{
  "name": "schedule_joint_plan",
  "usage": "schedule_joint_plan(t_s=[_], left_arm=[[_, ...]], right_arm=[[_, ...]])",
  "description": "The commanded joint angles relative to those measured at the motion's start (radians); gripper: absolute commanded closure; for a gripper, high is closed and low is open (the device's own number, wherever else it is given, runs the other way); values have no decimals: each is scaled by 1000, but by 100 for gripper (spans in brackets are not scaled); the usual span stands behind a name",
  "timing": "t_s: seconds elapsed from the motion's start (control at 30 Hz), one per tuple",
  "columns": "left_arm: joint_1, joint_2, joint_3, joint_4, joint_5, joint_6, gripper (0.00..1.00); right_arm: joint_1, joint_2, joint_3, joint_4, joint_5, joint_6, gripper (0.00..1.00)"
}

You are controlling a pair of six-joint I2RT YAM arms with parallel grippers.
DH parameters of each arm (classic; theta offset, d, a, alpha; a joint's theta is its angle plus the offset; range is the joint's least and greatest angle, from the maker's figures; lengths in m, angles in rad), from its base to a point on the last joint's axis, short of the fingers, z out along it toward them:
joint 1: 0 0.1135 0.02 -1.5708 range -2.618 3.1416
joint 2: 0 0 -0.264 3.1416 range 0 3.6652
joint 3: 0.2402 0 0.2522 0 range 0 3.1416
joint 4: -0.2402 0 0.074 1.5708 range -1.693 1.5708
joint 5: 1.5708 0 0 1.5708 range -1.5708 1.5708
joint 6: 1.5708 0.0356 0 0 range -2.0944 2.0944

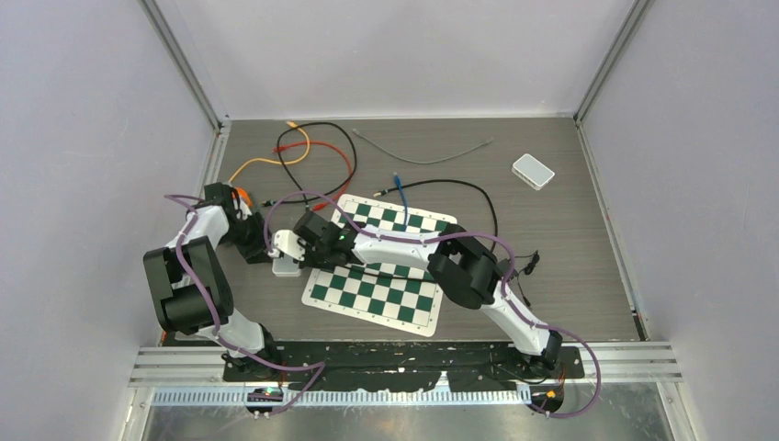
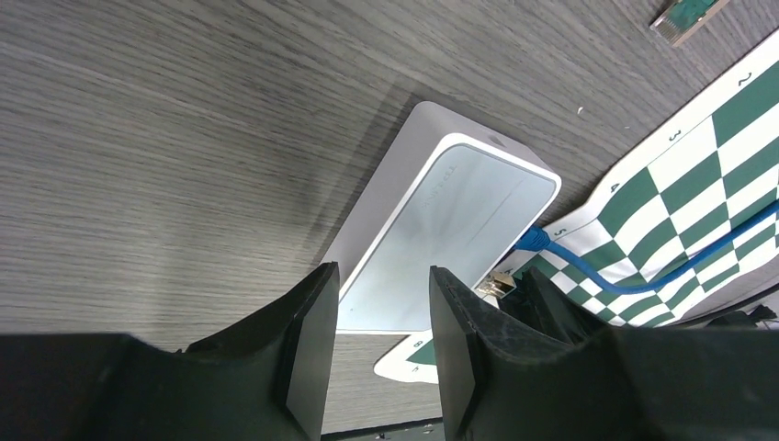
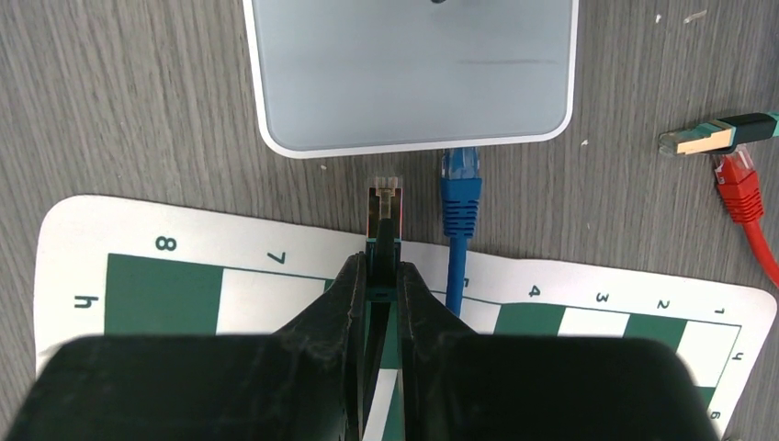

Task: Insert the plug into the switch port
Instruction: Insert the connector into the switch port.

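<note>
The plug (image 3: 386,196) is pinched between the right gripper's (image 3: 381,271) jaws. Its clear tip points at the switch's (image 3: 413,73) port side and stops just short of it, beside a blue cable (image 3: 459,197) that runs into the same side. The switch lies on the table (image 3: 110,110) just off the mat (image 3: 138,303), and the left gripper (image 2: 381,312) hangs over its other end with jaws partly spread; whether they touch it I cannot tell.

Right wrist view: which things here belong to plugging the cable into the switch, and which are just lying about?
For the job:
- switch
- plug, held in the right pincer, short of the switch

Lying about:
- blue cable, its end already at the switch
- chessboard mat
- red plug
- green plug
</note>
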Motion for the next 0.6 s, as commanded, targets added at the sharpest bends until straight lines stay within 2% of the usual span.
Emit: schedule_joint_plan(t_s=[0.0, 0.57], left_arm=[[-2, 2, 25, -5, 17, 20, 57], [-2, 31, 5, 11, 27, 21, 62]], right_arm=[[2, 14, 75, -20, -7, -1, 95], [16, 45, 132, -71, 29, -15, 95]])
